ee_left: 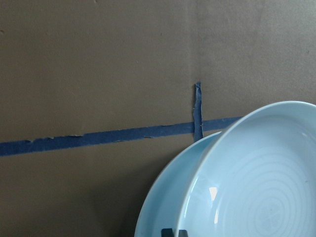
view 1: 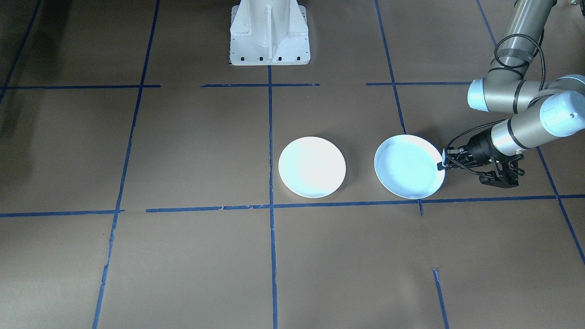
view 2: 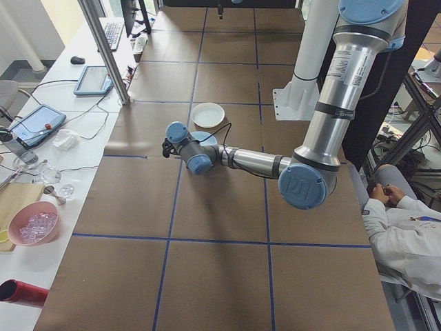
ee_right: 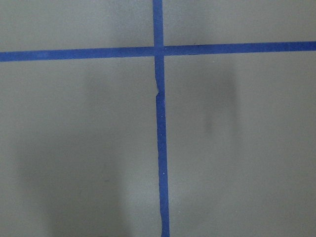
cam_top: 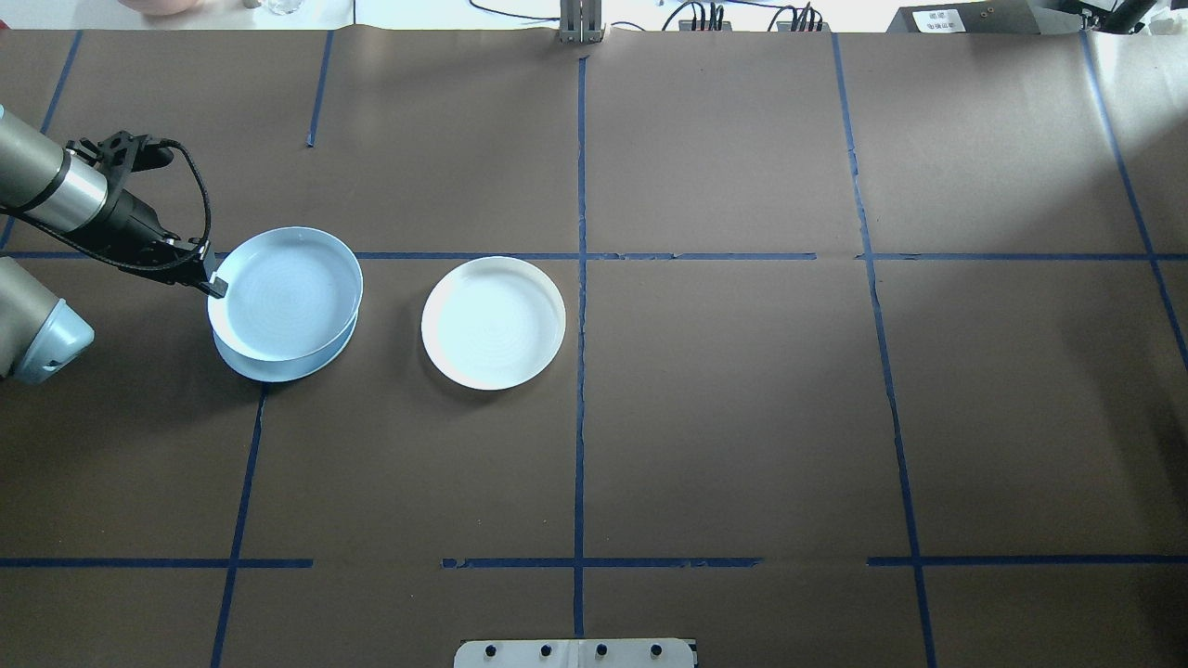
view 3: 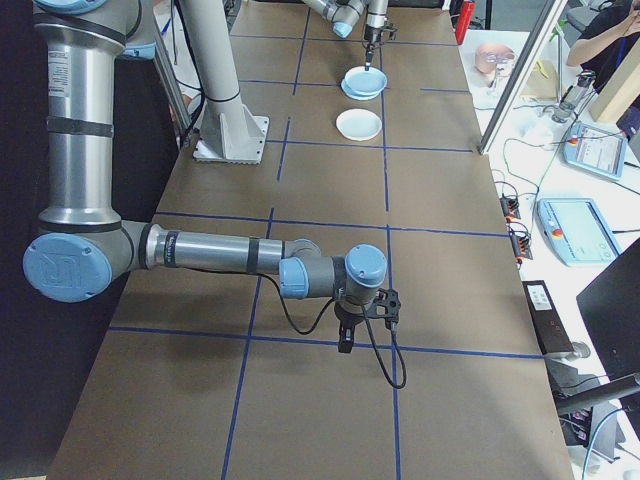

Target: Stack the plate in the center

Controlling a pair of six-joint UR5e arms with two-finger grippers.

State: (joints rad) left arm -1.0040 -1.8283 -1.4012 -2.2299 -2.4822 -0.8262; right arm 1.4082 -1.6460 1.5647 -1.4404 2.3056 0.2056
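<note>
Left gripper (cam_top: pixel 212 283), black and two-fingered, is pinched on the rim of a round shallow pale bluish-white plate with faint concentric rings (cam_top: pixel 288 292). That plate is lifted and tilted. The overhead view shows it sitting partly over a second pale blue plate of the same shape (cam_top: pixel 278 368), whose edge pokes out below it on the brown paper-covered table (cam_top: pixel 724 417). From the left wrist camera the held plate's ringed bowl (ee_left: pixel 266 187) fills the lower right, with the lower plate's rim (ee_left: pixel 168 207) just beside and beneath it; whether the two touch cannot be told.

Near these, toward the table's middle, lies a brighter white round plate (cam_top: pixel 494 322), flat on the paper, apart from the blue pair and just beside the central line of blue tape (cam_top: pixel 581 186).

Right gripper (view 3: pixel 366 325) hangs over the table well apart from all plates, seen only from the side camera; whether its fingers are spread or pressed together cannot be told. Its wrist view shows only crossed blue tape on paper.

A person in a white sleeve (view 2: pixel 403 231) sits at the table's edge.
</note>
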